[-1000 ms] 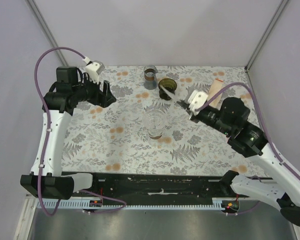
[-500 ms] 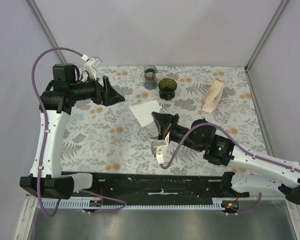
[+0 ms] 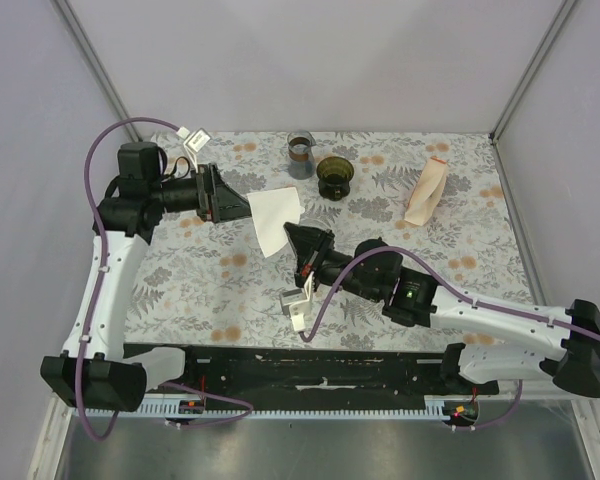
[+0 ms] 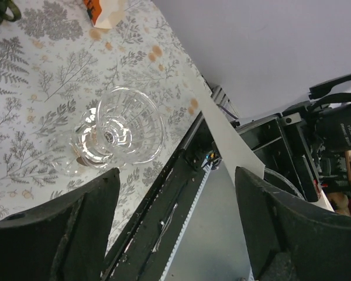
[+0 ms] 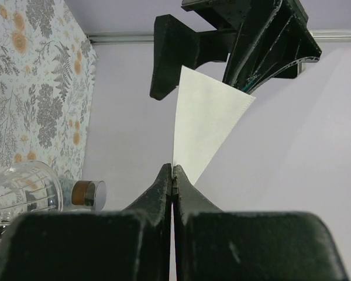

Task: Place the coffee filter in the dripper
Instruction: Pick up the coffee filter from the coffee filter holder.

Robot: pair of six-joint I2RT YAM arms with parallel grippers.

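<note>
The coffee filter is a flat white paper fan held in the air left of the table's middle. My right gripper is shut on its lower corner; in the right wrist view the jaws pinch the filter at its point. My left gripper stands open at the filter's far edge. Its two black fingers straddle the paper's top without clamping it. In the left wrist view the filter runs edge-on near the right finger. The dark olive dripper stands upright at the back, apart from both grippers.
A small glass jar with a brown band stands just left of the dripper. A pale peach packet lies at the back right. The clear glass carafe stands mid-table beneath my right arm, which hides it in the top view.
My right arm shifted from just right of the table's middle, carrying the filter left. My left gripper moved right toward it and opened wider around the paper's edge.
</note>
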